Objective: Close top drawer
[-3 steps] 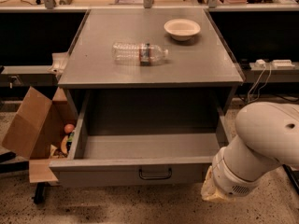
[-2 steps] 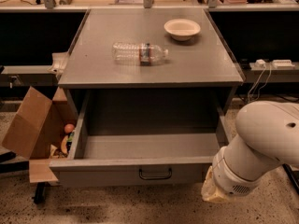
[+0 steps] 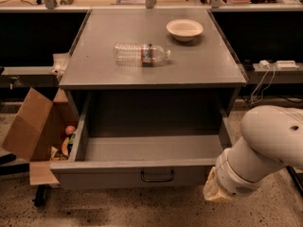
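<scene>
The top drawer [image 3: 142, 171] of the grey metal cabinet is pulled far out toward me and looks empty inside. Its front panel carries a small dark bail handle [image 3: 157, 176] at the centre. My white arm [image 3: 265, 148] comes in from the lower right. My gripper [image 3: 211, 190] is at the arm's end, low against the right end of the drawer's front panel, mostly hidden by the wrist.
On the cabinet top [image 3: 94, 65] a clear plastic bottle [image 3: 141, 54] lies on its side and a beige bowl [image 3: 184, 29] stands at the back right. An open cardboard box [image 3: 33, 131] with small items sits on the floor at the left. Cables and a power strip [image 3: 277, 65] are at the right.
</scene>
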Motion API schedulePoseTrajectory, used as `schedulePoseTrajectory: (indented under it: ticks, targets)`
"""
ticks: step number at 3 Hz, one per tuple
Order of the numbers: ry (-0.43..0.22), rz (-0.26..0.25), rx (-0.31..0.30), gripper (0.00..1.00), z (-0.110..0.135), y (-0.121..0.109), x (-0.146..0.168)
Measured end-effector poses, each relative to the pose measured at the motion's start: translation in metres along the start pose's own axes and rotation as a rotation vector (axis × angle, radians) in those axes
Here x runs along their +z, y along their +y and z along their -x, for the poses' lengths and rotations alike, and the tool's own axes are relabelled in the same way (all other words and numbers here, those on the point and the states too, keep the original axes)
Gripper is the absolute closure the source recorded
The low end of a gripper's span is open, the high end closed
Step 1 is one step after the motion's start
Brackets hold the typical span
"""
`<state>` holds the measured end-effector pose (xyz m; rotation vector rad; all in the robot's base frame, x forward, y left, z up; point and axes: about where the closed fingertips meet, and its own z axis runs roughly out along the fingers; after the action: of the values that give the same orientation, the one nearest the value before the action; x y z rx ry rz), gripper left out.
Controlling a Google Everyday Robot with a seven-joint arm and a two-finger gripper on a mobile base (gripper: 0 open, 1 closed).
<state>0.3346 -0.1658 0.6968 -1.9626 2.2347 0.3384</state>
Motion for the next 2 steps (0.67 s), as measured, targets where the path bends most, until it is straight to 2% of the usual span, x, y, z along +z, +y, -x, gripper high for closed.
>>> schedulePoseTrajectory:
  ticks: [2]
  targets:
    - [-0.051,-0.035,-0.043,1.0,0.006,-0.039,0.031]
